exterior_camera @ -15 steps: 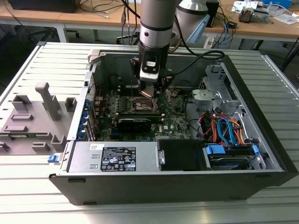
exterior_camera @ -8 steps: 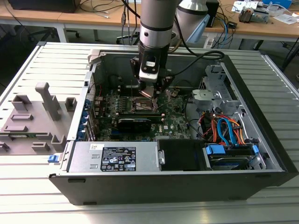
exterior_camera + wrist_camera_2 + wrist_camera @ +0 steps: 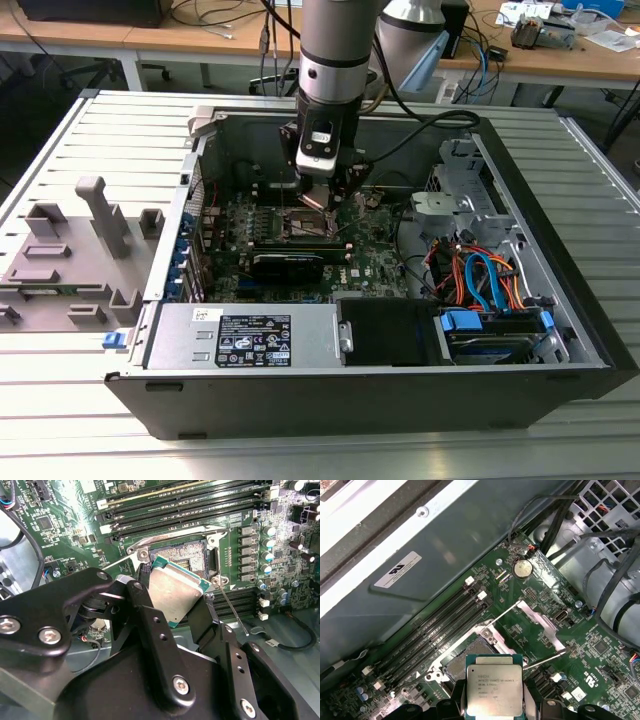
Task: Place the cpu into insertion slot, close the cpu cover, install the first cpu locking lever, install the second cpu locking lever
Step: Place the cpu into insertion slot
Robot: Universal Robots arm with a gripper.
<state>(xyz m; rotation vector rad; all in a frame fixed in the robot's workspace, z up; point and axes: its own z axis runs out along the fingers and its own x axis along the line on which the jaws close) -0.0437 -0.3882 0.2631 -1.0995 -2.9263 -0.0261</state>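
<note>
The tool (image 3: 175,602) is clamped on the cpu (image 3: 175,587): in the second wrist view its black fingers (image 3: 150,617) press two opposite edges of the chip, the pale metal top facing away from the board. In both wrist views the cpu hangs over the near edge of the insertion slot (image 3: 184,555), not seated in it; whether a corner touches the frame I cannot tell. The slot's dark contact field lies bare. In the first wrist view the cpu cover (image 3: 540,622) appears swung up beside the slot, and two thin wire locking levers (image 3: 545,660) stick out free. So I judge that none of the four steps is finished: the chip is carried but not placed, the cover not closed, both levers not latched. In the exterior view the tool reaches down to the motherboard (image 3: 375,265) inside the open computer case (image 3: 590,300), which lies on the slatted surface (image 3: 80,420).
</note>
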